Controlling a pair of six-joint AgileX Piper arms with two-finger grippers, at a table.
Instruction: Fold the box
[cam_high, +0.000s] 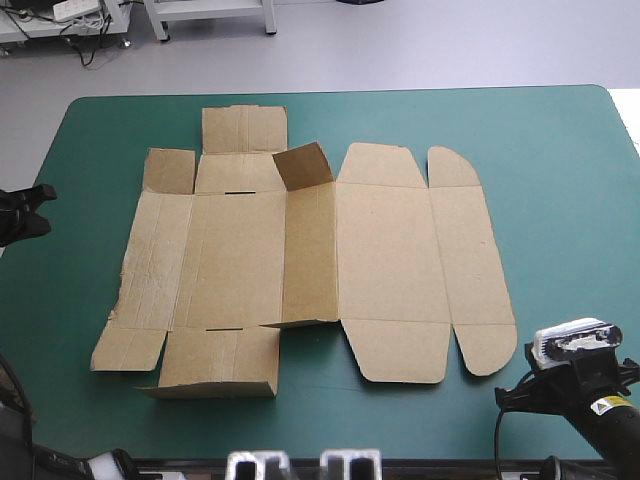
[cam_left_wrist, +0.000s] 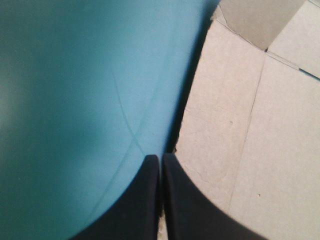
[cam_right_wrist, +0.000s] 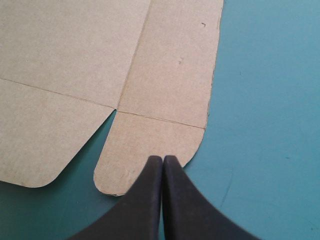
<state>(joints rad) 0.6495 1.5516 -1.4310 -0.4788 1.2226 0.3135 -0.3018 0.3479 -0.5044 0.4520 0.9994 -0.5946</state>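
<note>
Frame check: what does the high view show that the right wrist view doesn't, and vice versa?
Only the high view: the whole box laid out as a flat cut sheet, with one small flap tilted up near its far edge. Only the right wrist view: the right gripper shut, its fingers meeting in one arch at the box's rounded corner flap. Both: that rounded flap and its neighbouring panels lying flat on the teal-green cover.

Wrist views: box (cam_high: 300, 260) runs off frame in both. My right hand (cam_right_wrist: 163, 159) covers a bit of the rounded flap (cam_right_wrist: 145, 150); my left hand (cam_left_wrist: 161, 159) covers a bit of box edge. High view: left hand cut by frame edge, right hand's fingers can't be made out.
</note>
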